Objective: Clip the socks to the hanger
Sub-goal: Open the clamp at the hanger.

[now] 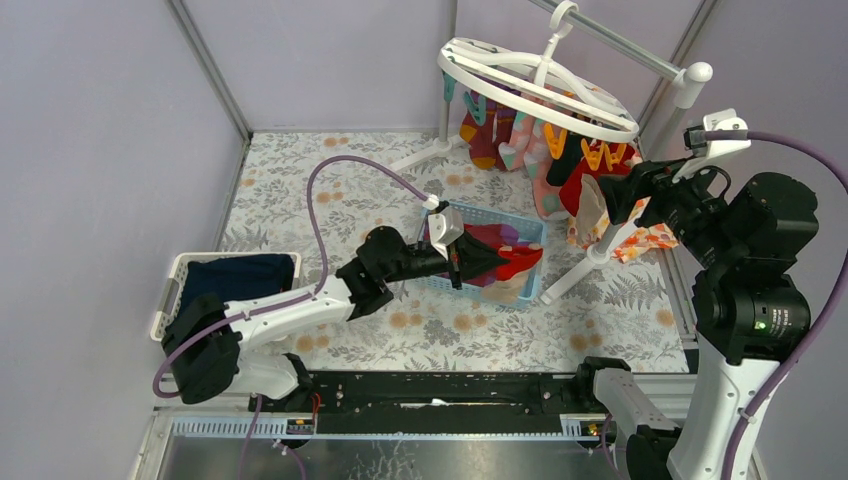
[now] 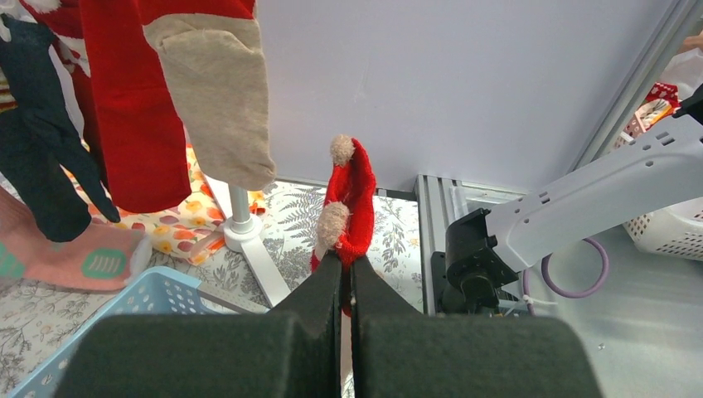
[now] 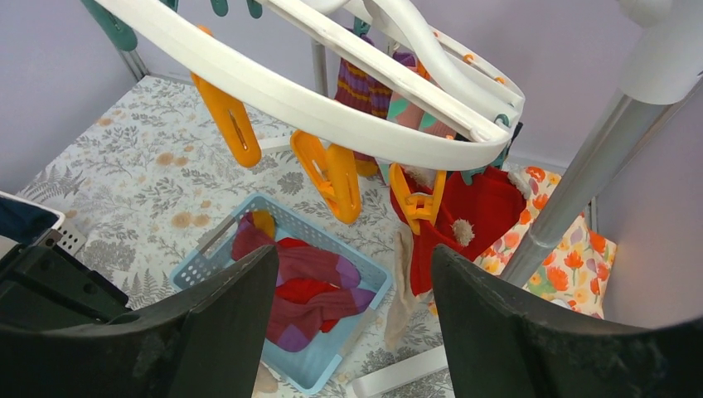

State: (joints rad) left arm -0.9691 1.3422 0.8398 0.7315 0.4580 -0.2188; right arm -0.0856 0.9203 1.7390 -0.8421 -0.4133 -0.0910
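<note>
- The left end effector (image 2: 346,267) is closed on a red sock (image 2: 352,199) with beige pompoms, and it holds this sock above the blue basket (image 3: 332,369).
- The right end effector (image 3: 355,257) is open and holds nothing. It is just below the white hanger (image 3: 273,95).
- Orange clips (image 3: 332,174) hang from the hanger ring, and one of them pinches a hung red sock (image 3: 485,207).
- More socks (image 3: 303,290) lie in the basket on the table (image 1: 330,200).

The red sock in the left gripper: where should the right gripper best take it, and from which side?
Take the red sock at its free end, near the top pompom. The shut left gripper pinches the other end, so this part sticks out clear past it. Probably come from that side, right gripper open.
</note>
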